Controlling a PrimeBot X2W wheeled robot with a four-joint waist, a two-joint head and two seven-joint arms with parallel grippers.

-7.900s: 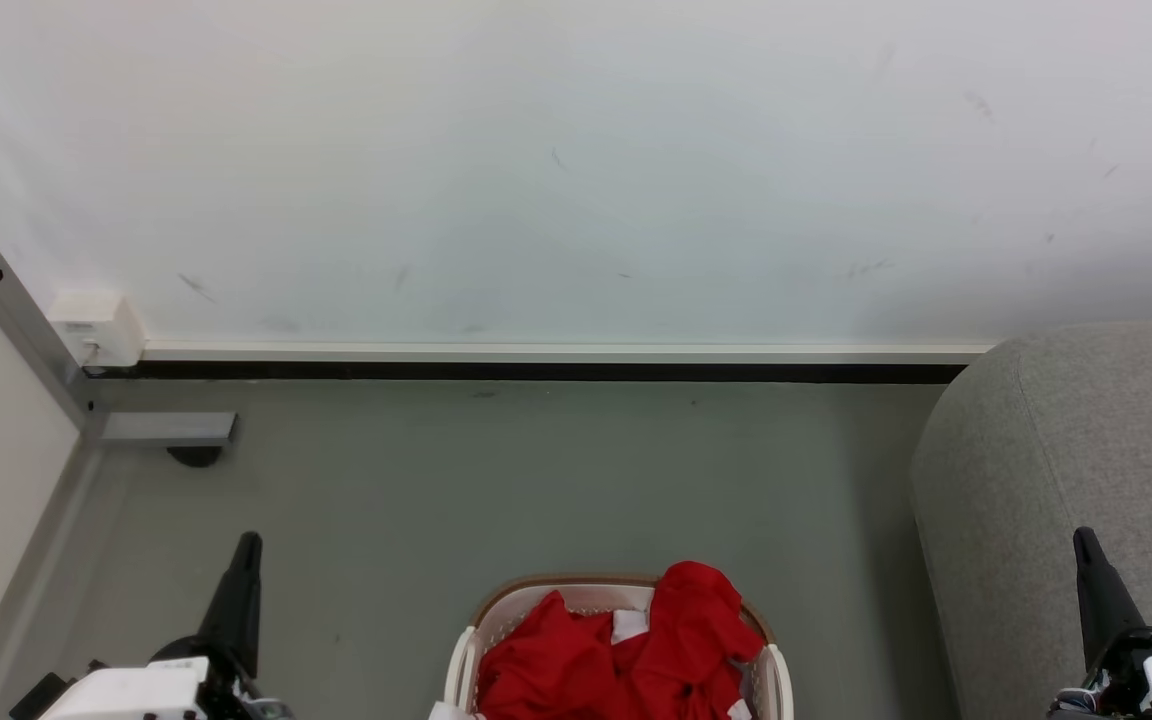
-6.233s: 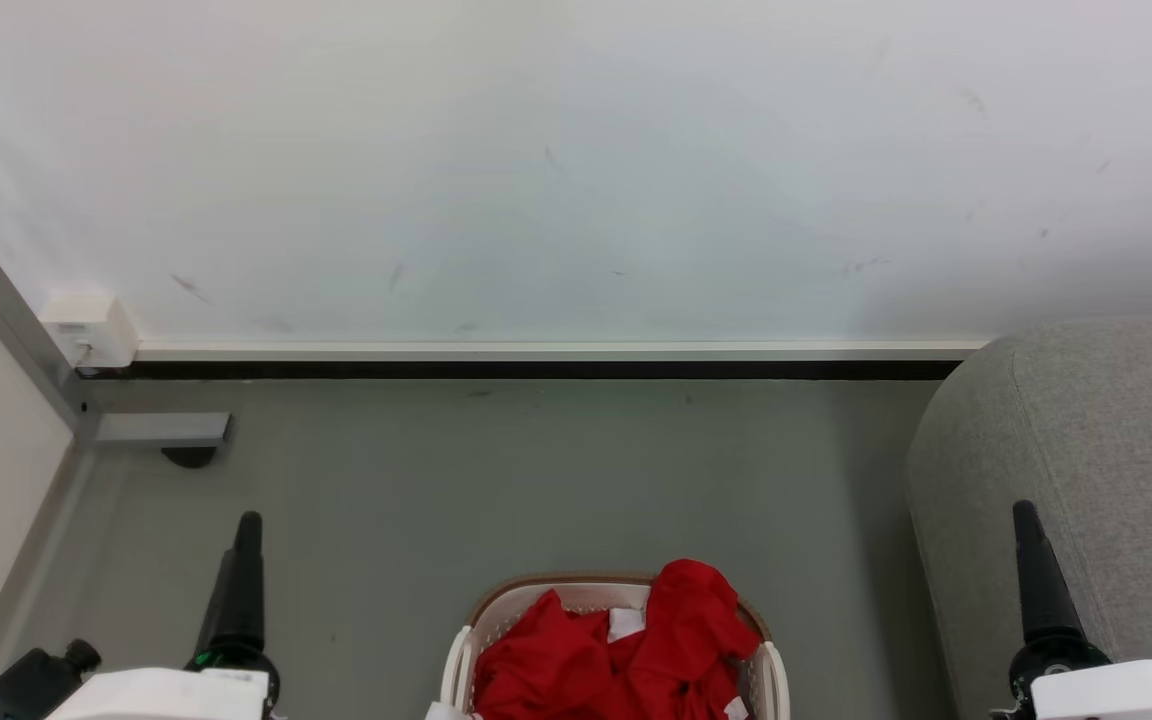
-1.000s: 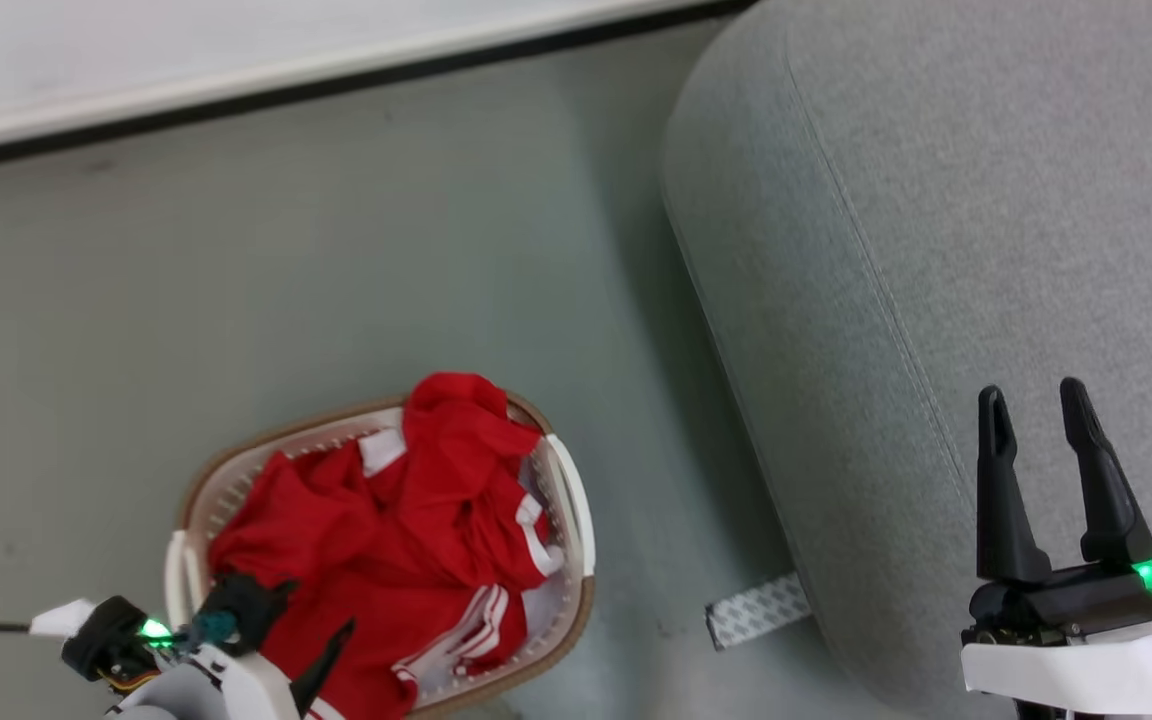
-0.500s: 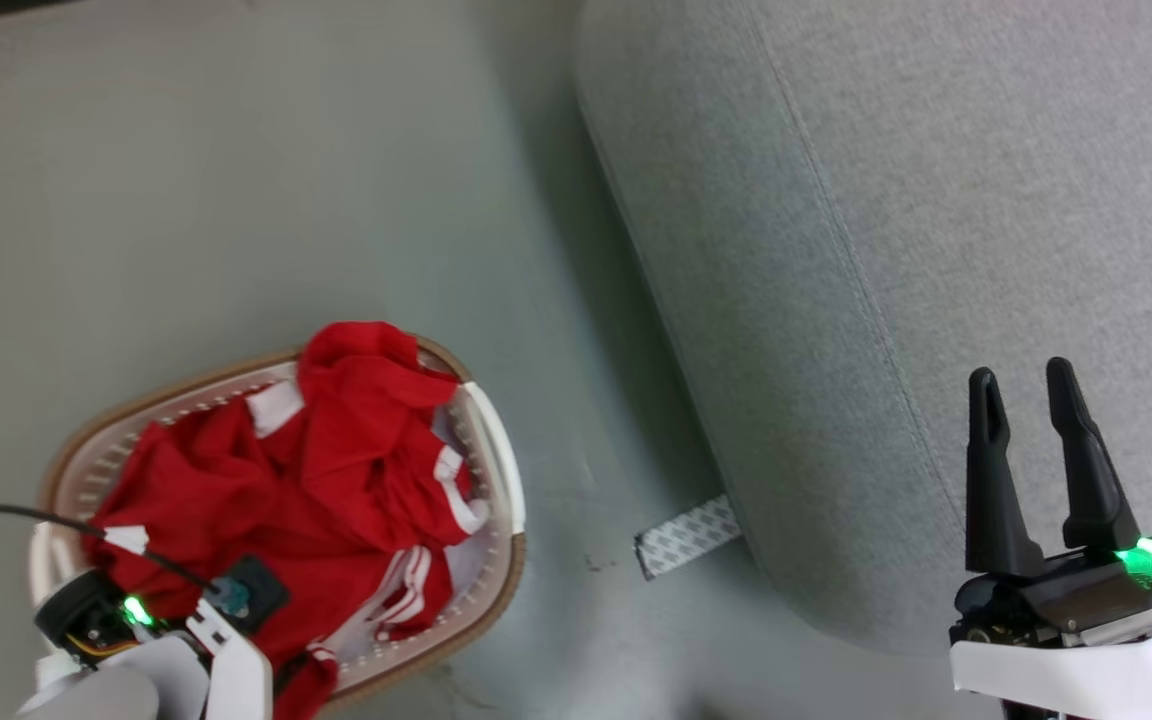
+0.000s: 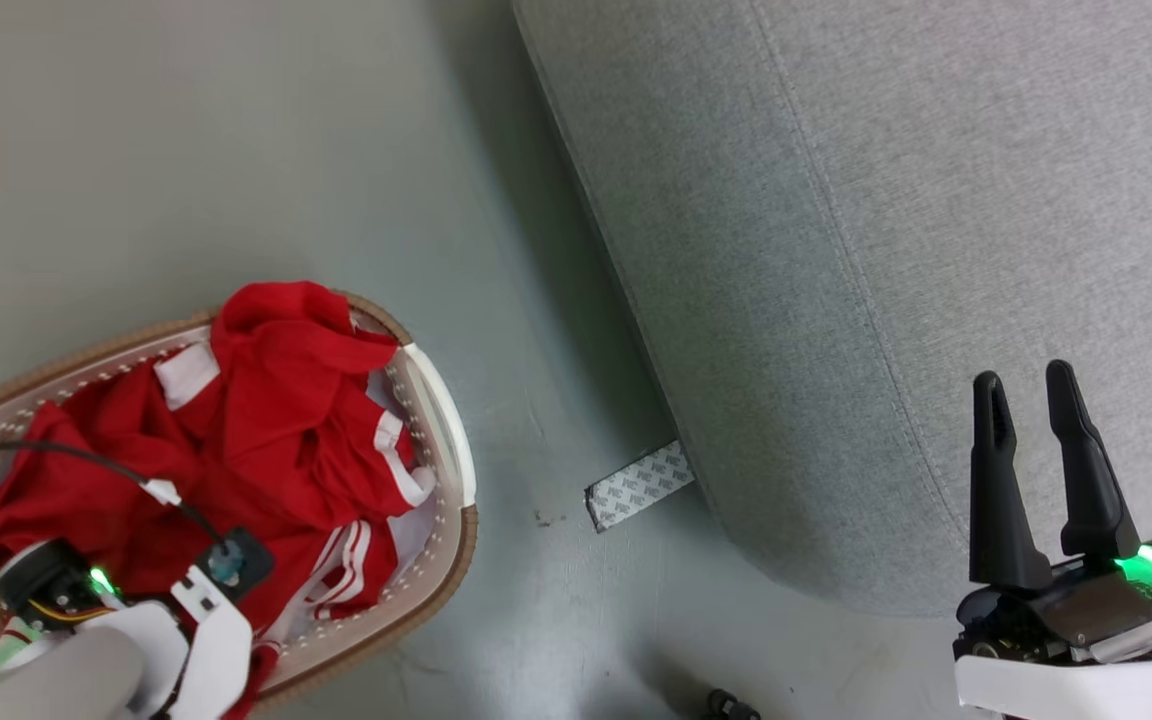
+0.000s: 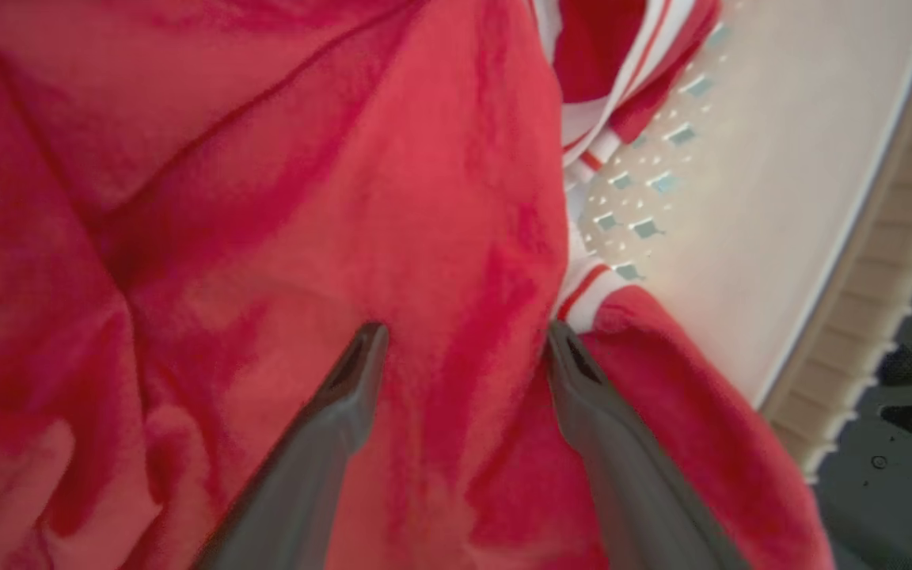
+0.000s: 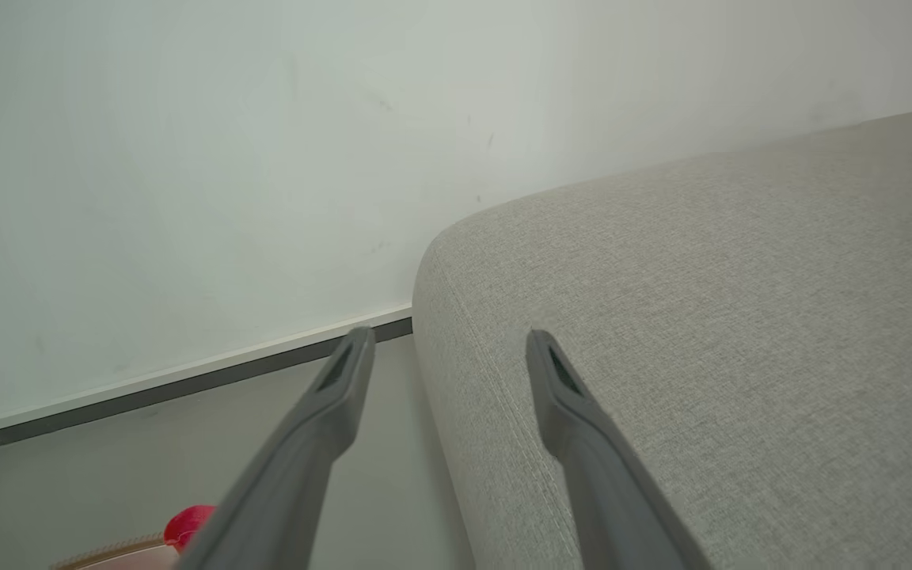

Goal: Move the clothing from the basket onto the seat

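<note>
Nearest, the left arm's pale wrist covers the near end of the basket point(image 5: 441, 420) and hides its own fingers in the head view. In the left wrist view the left gripper point(image 6: 464, 348) points down into the basket with its jaws spread wide. A ridge of the clothing point(image 6: 266, 198) lies between the tips, but whether they press into it is hard to make out. A black cable point(image 5: 86, 458) runs across the heap to the wrist.

The basket stands on the floor point(image 5: 186, 150), its left end cut off. The red clothing point(image 5: 266, 400) fills it, with striped trim against the perforated wall point(image 6: 741, 198) and one fold rising over the far rim.

The right gripper point(image 5: 1023, 385) hovers over the near edge of the seat point(image 5: 836, 200), jaws apart and empty, fingers pointing away. A grey patterned strip point(image 5: 639, 485) on the floor disappears under the seat's edge. Beyond stands a white wall point(image 7: 187, 158).
</note>
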